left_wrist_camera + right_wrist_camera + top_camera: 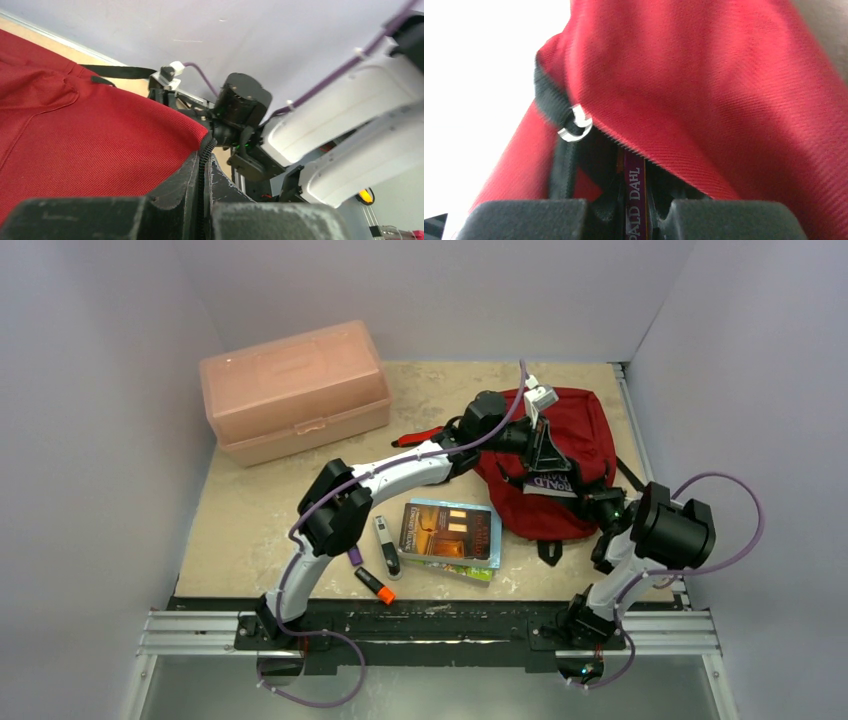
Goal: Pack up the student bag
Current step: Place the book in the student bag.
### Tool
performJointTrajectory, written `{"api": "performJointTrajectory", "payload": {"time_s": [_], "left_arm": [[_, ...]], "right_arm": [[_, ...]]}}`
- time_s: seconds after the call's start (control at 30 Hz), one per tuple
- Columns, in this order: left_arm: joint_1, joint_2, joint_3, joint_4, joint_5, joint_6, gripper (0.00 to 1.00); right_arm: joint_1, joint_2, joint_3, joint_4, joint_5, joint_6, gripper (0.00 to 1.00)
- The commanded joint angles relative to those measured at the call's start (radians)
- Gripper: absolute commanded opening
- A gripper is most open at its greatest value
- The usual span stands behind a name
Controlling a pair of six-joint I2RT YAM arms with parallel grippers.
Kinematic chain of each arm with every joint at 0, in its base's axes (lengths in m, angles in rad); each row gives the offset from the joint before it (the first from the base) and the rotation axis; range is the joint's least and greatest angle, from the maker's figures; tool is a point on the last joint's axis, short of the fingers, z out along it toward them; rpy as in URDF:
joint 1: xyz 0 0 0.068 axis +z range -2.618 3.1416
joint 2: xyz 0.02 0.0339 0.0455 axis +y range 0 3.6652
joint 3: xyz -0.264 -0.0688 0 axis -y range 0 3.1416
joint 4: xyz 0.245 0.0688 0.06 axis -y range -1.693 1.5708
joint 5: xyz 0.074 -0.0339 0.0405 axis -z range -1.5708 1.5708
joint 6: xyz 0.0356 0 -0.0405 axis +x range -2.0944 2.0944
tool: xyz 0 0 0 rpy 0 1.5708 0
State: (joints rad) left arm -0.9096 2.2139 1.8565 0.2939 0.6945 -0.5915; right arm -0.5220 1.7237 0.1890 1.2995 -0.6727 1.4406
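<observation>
Right of the pale pink lidded plastic box (295, 390), dark red fabric backpack (575, 430) sits. L gripper (204, 170) clamped on its zip edge (207, 145); R gripper (634, 202) pinches purple-spined paperback (634, 182) at the mouth. Step: loading book, I reckon. Next: push deeper w/o snagging fabric, then let go.

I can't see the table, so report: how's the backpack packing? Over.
Left gripper shut on zipper edge of dark red fabric student bag. Right gripper shut on purple-spined book at bag's opening. Nothing seen blocking.
</observation>
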Motion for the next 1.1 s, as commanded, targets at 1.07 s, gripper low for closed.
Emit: {"api": "performJointTrajectory", "payload": {"time_s": [1.07], "left_arm": [[0.057, 0.030, 0.181, -0.246, 0.118, 0.054, 0.29]], "right_arm": [[0.182, 0.035, 0.327, -0.188, -0.128, -0.456, 0.05]]}}
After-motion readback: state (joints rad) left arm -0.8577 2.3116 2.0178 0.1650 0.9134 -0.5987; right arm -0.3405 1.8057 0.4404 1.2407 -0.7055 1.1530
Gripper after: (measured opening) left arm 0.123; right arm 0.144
